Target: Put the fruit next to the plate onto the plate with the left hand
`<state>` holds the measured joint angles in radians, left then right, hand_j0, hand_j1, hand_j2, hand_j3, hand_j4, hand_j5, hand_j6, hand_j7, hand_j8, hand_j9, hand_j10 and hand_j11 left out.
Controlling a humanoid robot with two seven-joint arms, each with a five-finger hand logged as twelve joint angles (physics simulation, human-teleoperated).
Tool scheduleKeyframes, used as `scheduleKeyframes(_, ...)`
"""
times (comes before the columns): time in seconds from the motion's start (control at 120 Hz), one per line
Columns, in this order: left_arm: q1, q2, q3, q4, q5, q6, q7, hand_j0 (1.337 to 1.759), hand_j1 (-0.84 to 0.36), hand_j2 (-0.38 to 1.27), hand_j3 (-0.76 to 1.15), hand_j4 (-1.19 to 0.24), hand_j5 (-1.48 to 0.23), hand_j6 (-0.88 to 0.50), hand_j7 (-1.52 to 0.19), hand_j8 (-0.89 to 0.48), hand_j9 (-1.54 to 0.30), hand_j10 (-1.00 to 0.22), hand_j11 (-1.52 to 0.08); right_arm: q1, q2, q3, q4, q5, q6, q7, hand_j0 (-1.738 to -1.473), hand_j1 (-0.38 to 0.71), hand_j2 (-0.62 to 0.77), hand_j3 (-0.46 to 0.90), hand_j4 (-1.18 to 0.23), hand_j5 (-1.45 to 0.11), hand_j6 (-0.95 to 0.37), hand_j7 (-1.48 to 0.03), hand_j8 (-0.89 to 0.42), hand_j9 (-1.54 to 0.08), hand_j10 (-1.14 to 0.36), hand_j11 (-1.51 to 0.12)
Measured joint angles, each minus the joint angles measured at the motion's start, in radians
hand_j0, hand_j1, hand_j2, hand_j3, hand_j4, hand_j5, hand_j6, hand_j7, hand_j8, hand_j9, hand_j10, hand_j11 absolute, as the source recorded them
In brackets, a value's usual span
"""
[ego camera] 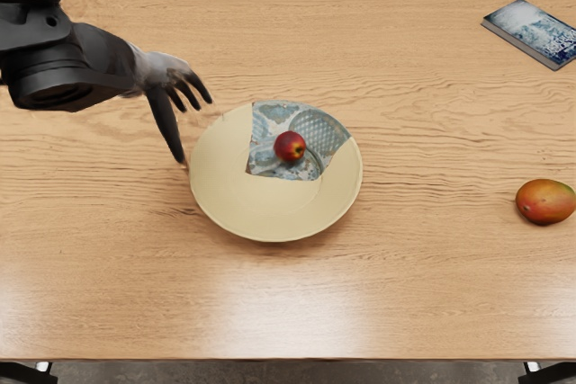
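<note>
A small red apple [290,146] lies inside the cream plate [270,209], on its blue-patterned centre, slightly back of the middle. My left hand [173,101] hovers just off the plate's left rim with its dark fingers spread and pointing down; it holds nothing. Its longest finger reaches almost to the table beside the rim. The left arm comes in from the upper left corner. An orange-red mango [545,200] rests on the wooden table far to the right of the plate.
A book with a blue-grey cover [533,31] lies at the table's back right corner. A brick wall runs behind the table's far edge. The table's front edge crosses the bottom of the view.
</note>
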<state>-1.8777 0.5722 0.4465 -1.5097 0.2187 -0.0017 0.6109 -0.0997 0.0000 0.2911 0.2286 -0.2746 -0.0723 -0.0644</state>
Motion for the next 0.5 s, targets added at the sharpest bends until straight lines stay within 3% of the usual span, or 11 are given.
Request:
scheduleKeyframes(0.05, 0.009, 0.126, -0.061, 0.009, -0.040, -0.098, 0.000, 1.658, 0.03, 0.08, 0.00, -0.28, -0.36, -0.28, -0.36, -0.25, -0.36, -0.26, -0.36, 0.000, 0.000, 0.000, 0.000, 0.000, 0.000, 0.000, -1.658, -0.31, -0.01, 0.00, -0.04, -0.05, -0.04, -0.05, -0.04, -0.05, -0.04, -0.05)
scheduleKeyframes(0.125, 0.155, 0.331, -0.183, 0.013, -0.103, -0.260, 0.000, 1.658, 0.04, 0.07, 0.00, -0.26, -0.34, -0.26, -0.34, -0.24, -0.34, -0.25, -0.34, 0.000, 0.000, 0.000, 0.000, 0.000, 0.000, 0.000, -1.658, -0.31, -0.01, 0.00, -0.04, -0.05, -0.04, -0.05, -0.04, -0.05, -0.04, -0.05)
scheduleKeyframes(0.192, 0.224, 0.436, -0.268, 0.015, -0.187, -0.397, 0.000, 1.658, 0.05, 0.07, 0.00, -0.26, -0.33, -0.26, -0.33, -0.24, -0.33, -0.25, -0.33, 0.000, 0.000, 0.000, 0.000, 0.000, 0.000, 0.000, -1.658, -0.31, -0.01, 0.00, -0.04, -0.05, -0.04, -0.05, -0.04, -0.05, -0.04, -0.05)
scheduleKeyframes(0.308, 0.372, 0.452, -0.392, 0.018, -0.337, -0.526, 0.000, 1.658, 0.06, 0.06, 0.00, -0.25, -0.32, -0.25, -0.32, -0.24, -0.32, -0.24, -0.32, 0.000, 0.000, 0.000, 0.000, 0.000, 0.000, 0.000, -1.658, -0.31, -0.01, 0.00, -0.04, -0.05, -0.04, -0.05, -0.04, -0.05, -0.04, -0.05)
scheduleKeyframes(0.5, 0.415, 0.443, -0.501, 0.034, -0.433, -0.597, 0.000, 1.658, 0.06, 0.05, 0.00, -0.24, -0.31, -0.24, -0.31, -0.24, -0.31, -0.24, -0.31, 0.000, 0.000, 0.000, 0.000, 0.000, 0.000, 0.000, -1.658, -0.31, -0.01, 0.00, -0.04, -0.05, -0.04, -0.05, -0.04, -0.05, -0.04, -0.05)
